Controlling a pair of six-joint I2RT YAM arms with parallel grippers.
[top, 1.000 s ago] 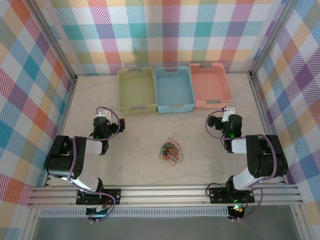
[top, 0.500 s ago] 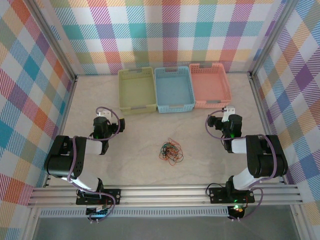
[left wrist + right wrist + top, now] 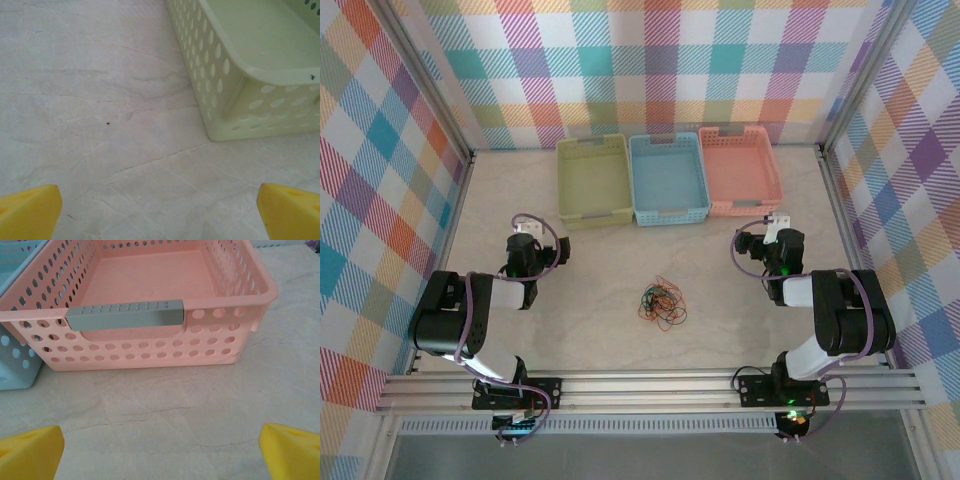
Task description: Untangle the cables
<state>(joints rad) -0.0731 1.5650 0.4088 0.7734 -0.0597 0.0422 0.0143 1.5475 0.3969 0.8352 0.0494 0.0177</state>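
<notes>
Tabletop (image 3: 590, 335); left claw (image 3: 160, 212), right claw (image 3: 161, 452) agape

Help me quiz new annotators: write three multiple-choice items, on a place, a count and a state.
1. Where do the cables lie? A) in a basket B) on the bare table C) hanging from an arm
2. How many baskets stand in the far row? A) two B) three C) four
3. How do the right end effector's jaws stand? A) open, empty B) shut on a cable C) shut on a basket rim
Key: 1 B, the tangle rests on the table; 2 B, green basket, blue basket, pink basket; 3 A, yellow fingertips wide apart, nothing between.
</notes>
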